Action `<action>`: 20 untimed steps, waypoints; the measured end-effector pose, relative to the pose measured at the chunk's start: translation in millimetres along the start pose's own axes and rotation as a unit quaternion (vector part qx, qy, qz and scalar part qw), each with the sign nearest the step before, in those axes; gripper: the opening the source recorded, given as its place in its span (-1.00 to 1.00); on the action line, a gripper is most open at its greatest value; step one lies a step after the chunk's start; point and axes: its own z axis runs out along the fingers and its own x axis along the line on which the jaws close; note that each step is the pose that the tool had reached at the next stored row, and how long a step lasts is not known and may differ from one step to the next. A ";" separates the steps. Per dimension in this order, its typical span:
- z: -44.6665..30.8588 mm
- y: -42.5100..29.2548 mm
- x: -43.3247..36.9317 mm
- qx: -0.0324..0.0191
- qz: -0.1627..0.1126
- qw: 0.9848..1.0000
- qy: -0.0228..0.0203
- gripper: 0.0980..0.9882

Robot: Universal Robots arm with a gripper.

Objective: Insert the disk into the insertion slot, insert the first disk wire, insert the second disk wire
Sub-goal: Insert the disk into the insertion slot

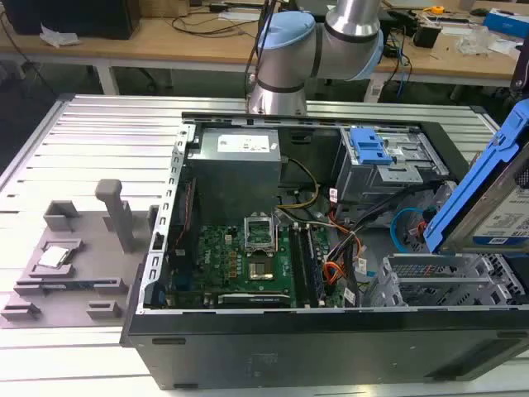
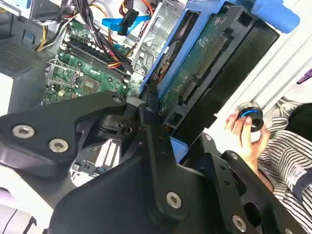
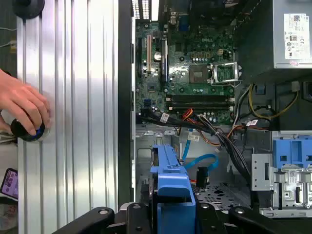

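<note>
Clenching the disk edgewise between the jaws of the gripper. Holding it tilted above the insertion slot

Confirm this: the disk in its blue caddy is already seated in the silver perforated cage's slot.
Wrong on one count: the disk is not seated. The exterior view shows it tilted in the air above the insertion slot of the silver perforated cage, with the gripper closed on it in the first wrist view. The caddy is blue, as you say.

The exterior view overlooks the case from afar; both wrist views, behind the gripper, share the disk and the motherboard.
</note>
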 end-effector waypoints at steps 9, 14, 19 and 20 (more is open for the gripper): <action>12.8 0.2 0.0 0.000 0.000 1.000 0.000 -0.41; 21.0 -0.2 -0.1 0.000 0.000 1.000 0.000 -0.41; 33.9 -0.3 -0.7 0.000 0.000 1.000 -0.002 -0.41; 36.3 0.4 -1.9 0.000 0.000 1.000 -0.003 -0.41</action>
